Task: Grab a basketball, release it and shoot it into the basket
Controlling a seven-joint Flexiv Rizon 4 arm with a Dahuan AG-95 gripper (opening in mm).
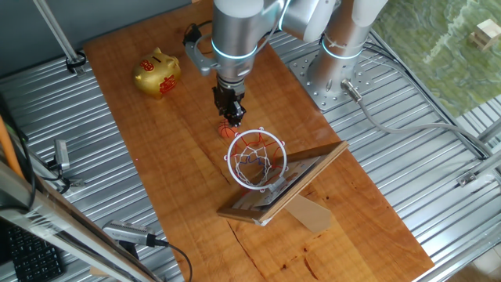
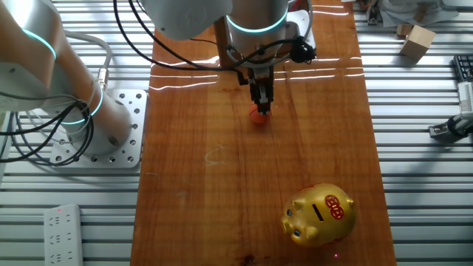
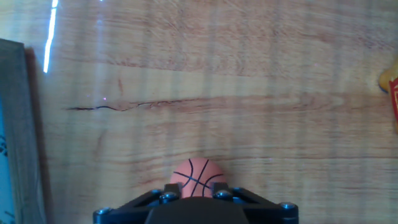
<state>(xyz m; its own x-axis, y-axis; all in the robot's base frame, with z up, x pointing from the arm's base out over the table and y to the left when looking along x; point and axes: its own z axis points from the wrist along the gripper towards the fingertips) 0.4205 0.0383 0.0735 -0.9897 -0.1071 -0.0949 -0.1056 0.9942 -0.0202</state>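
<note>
The small orange basketball (image 1: 228, 130) with dark seams sits low at the table, right under my gripper (image 1: 232, 119). In the other fixed view the basketball (image 2: 256, 115) shows just below the gripper (image 2: 263, 108). In the hand view the basketball (image 3: 196, 173) shows just beyond the two black fingers of the gripper (image 3: 194, 194), which do not touch it. The basket (image 1: 256, 159), a white ring with a white-red-blue net, is fixed to the tilted wooden-framed backboard (image 1: 309, 166) just in front of the ball.
A golden piggy bank (image 1: 158, 74) stands on the wooden board at the back left; it also shows in the other fixed view (image 2: 319, 214). The arm's base (image 1: 337, 74) is bolted at the right. The backboard frame (image 3: 13, 124) shows at the hand view's left edge.
</note>
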